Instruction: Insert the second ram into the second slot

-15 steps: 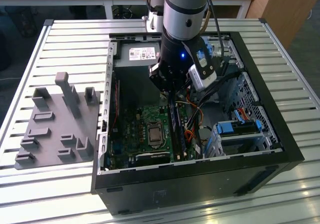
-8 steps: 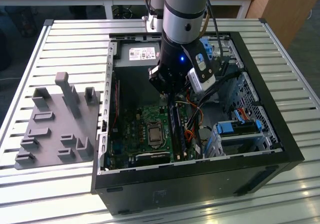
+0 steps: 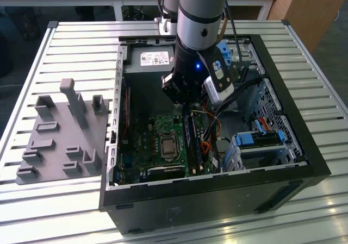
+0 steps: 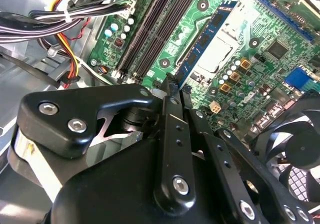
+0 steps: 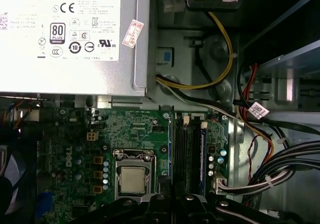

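Note:
My gripper (image 4: 175, 87) is shut on the second ram (image 4: 206, 38), a thin blue stick with dark chips that points away from the fingertips over the green motherboard (image 4: 260, 69). In the first wrist view the second ram (image 5: 171, 146) shows edge-on, along the CPU side of the black memory slots (image 5: 189, 149). Whether it touches a slot I cannot tell. Another blue stick (image 5: 203, 149) stands in the slot on the bank's far side. In the exterior view the gripper (image 3: 186, 112) reaches down into the open computer case (image 3: 304, 162), just above the slots (image 3: 190, 141).
A silver power supply (image 5: 70, 34) sits beyond the board's edge. Cable bundles (image 5: 270, 179) run beside the slots, and the CPU socket (image 5: 132, 176) lies on their other side. A black fan (image 4: 295, 144) is close by. A grey fixture plate (image 3: 60, 135) lies at the exterior view's left.

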Available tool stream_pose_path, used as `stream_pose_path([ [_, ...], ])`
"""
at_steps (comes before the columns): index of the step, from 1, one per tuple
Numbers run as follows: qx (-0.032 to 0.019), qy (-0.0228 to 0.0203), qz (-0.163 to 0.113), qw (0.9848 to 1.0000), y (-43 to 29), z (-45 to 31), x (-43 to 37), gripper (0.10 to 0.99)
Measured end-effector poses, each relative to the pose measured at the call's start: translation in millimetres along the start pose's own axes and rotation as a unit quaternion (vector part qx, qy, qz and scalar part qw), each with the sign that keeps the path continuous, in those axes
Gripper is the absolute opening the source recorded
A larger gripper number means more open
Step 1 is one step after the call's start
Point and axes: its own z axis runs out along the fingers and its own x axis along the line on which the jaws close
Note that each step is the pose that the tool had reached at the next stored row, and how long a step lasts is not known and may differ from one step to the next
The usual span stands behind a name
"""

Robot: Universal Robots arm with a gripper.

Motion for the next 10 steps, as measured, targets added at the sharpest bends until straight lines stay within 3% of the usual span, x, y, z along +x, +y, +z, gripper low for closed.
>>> stream_pose_path([
  [10,0.0002,0.0000,0.000,1.0000,-3.2,0.1,0.0,0.137],
])
